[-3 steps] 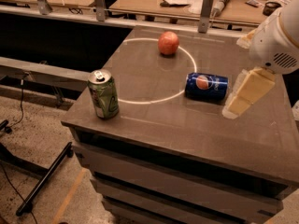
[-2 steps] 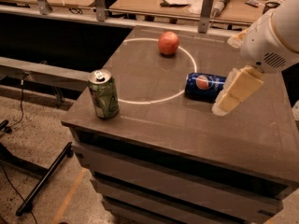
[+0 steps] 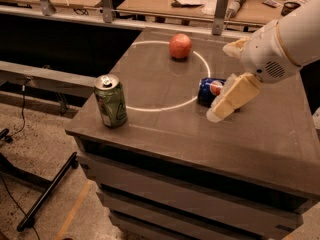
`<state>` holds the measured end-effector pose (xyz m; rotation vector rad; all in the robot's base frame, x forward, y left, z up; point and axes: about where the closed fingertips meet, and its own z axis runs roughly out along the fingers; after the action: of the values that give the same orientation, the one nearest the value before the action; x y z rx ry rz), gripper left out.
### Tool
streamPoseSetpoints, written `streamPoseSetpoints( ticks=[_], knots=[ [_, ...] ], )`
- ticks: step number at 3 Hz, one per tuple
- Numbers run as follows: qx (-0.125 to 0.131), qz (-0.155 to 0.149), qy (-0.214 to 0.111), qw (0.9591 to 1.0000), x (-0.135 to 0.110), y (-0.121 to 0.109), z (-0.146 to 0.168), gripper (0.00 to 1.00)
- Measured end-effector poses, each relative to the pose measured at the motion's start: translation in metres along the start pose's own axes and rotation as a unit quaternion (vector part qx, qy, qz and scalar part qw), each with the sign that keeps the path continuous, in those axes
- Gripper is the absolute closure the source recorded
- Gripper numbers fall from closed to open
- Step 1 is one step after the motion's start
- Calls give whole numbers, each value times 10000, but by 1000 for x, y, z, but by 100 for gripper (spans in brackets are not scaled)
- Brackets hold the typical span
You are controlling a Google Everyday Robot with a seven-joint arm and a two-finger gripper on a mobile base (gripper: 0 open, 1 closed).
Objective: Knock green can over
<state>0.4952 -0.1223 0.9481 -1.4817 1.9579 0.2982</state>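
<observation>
The green can (image 3: 111, 102) stands upright and unmoved at the near-left corner of the table (image 3: 165, 134). To its right, the gripper (image 3: 216, 115) has shifted left over the last second and now hangs just in front of the toppled blue can (image 3: 208, 90); it is open. Judgement: approach under way, no contact yet.

Dark bench (image 3: 165, 134) in view, a white circle (image 3: 150, 109) painted on its top. 1 red apple (image 3: 180, 46) sits at the circle's far edge. 1 blue can (image 3: 208, 90) lies on its side across the circle's right line, with the claw (image 3: 216, 115) just in front, covering part of it. A black stand leg (image 3: 47, 193) rests on the speckled floor (image 3: 30, 139), lower left.
</observation>
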Motion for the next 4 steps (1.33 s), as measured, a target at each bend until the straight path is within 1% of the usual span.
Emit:
streamPoseSetpoints(
  ticks=[1,2,3,4],
  knots=[
    [-150,37,-437,9989,-15,6,9,0],
    [-210,11,-724,9972,-35,13,20,0],
    [-210,11,-724,9972,-35,13,20,0],
    [-246,53,-924,9954,-42,14,23,0]
  ],
)
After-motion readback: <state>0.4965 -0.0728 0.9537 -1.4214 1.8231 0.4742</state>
